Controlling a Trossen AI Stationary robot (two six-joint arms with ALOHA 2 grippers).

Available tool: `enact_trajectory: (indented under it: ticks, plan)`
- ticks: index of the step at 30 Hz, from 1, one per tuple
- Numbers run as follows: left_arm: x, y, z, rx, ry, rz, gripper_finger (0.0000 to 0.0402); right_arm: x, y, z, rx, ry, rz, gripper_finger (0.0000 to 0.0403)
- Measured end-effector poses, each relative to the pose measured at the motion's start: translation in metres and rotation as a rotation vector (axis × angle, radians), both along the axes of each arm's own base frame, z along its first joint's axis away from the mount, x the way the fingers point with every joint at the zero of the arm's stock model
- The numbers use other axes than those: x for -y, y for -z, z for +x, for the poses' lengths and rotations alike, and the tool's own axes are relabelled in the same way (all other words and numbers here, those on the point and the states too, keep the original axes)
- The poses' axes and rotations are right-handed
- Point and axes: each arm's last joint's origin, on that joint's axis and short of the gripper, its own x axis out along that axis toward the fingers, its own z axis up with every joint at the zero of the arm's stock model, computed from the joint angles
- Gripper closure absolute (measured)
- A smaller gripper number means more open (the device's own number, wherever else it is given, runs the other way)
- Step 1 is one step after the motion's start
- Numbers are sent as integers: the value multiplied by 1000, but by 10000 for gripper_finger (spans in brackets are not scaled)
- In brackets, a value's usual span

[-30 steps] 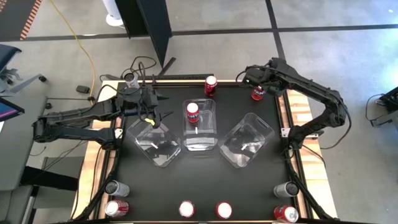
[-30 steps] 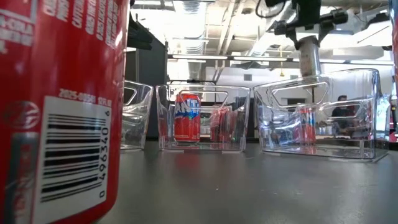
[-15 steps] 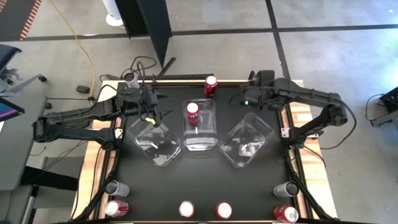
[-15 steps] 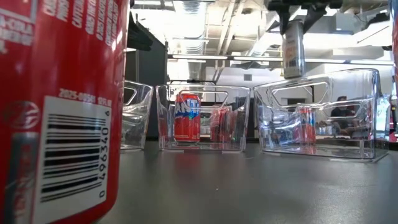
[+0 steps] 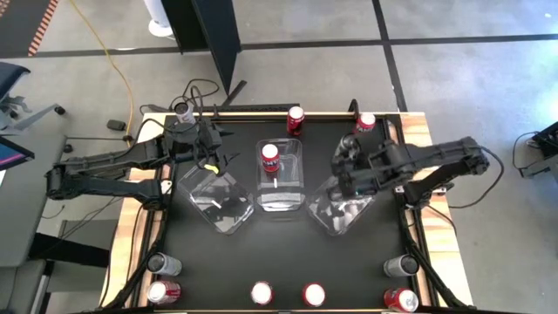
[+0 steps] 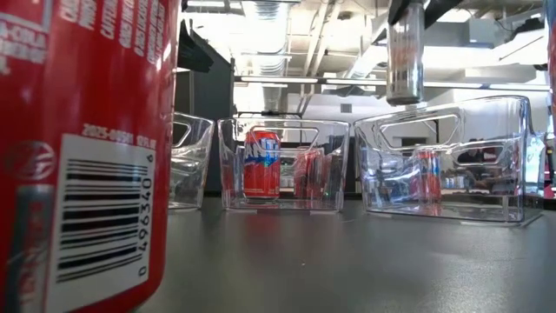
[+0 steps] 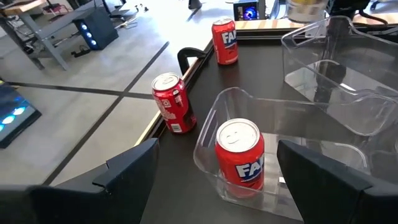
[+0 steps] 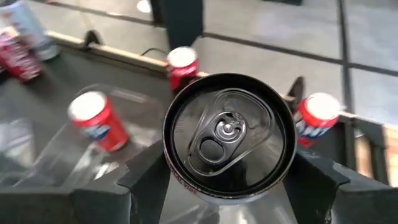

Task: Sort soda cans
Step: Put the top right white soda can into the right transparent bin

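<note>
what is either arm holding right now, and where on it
The right gripper holds a silver-grey cylindrical metal can upright by its sides, jaws just below the rim. The left gripper holds nothing.

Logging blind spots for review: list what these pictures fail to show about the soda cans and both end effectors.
- Held silver can: label unreadable; wrist view shows only its top.
- Right end effector: low view cuts it off at the top edge.
- Left end effector: only partly visible in the low view.
- Near red can: fills the low view's left, hiding the left bin behind it.
</note>
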Motion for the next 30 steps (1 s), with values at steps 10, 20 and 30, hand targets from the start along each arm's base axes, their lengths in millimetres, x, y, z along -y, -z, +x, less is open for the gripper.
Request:
enact_trajectory:
  ticks: [10, 20, 30]
  plan:
    - [0, 0, 0, 0, -1, 1, 81, -23, 50, -4, -53, 46, 106, 122]
    - [0, -1, 0, 6, -1, 3, 81, -23, 101, -8, -44, 154, 137, 122]
    - [0, -1, 0, 7, 1, 4, 81, -12, 138, -9, 8, 252, 148, 122]
